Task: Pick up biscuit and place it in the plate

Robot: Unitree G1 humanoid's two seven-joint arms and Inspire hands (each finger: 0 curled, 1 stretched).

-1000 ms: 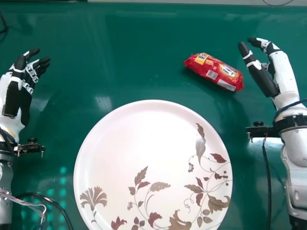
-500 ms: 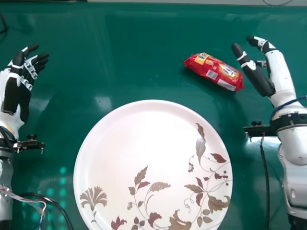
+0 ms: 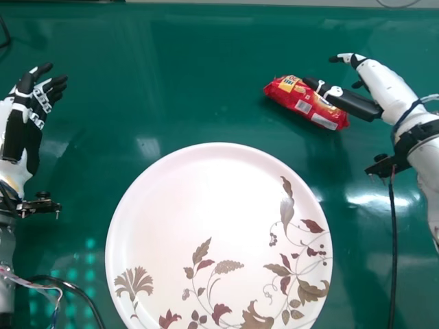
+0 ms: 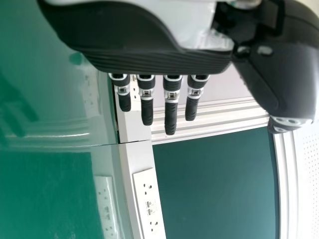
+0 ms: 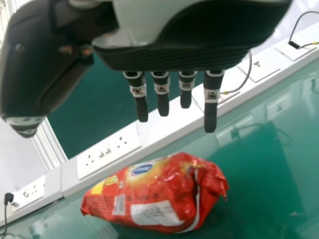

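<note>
A glossy green table (image 3: 171,75) was noted; beyond the fingers, a white socket strip (image 5: 169,119) and a dark board (image 4: 214,184) were observed. One biscuit packet (image 3: 312,113) was counted, lying near the right hand's (image 3: 353,103) fingers. One plate (image 3: 185,185) was recorded, nearer the robot than the fingers of the right hand and left hand (image 3: 17,130). Both hands' fingers were found extended, nothing held.

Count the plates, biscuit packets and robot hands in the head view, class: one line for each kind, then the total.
Plate: 1
Biscuit packet: 1
Robot hands: 2, the left hand and the right hand
Total: 4
</note>
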